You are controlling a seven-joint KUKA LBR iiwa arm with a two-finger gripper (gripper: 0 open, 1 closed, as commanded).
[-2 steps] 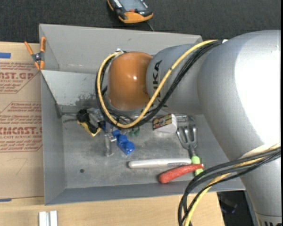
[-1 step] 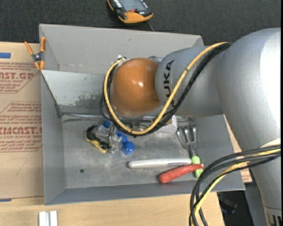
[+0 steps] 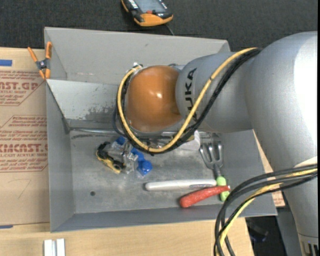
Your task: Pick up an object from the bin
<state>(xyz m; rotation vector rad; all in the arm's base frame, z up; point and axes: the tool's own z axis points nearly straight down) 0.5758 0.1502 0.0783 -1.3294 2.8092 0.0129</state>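
My tool [image 3: 149, 138] hangs over the middle of the grey bin [image 3: 58, 159], almost wholly hidden under my orange wrist cover [image 3: 152, 97], so I cannot tell whether it is wide, narrow or holding anything. Nearest to it lies a tangle of small blue, black and yellow pieces [image 3: 117, 154]. A white pen [image 3: 178, 185] and a red stick [image 3: 200, 197] lie by the front wall.
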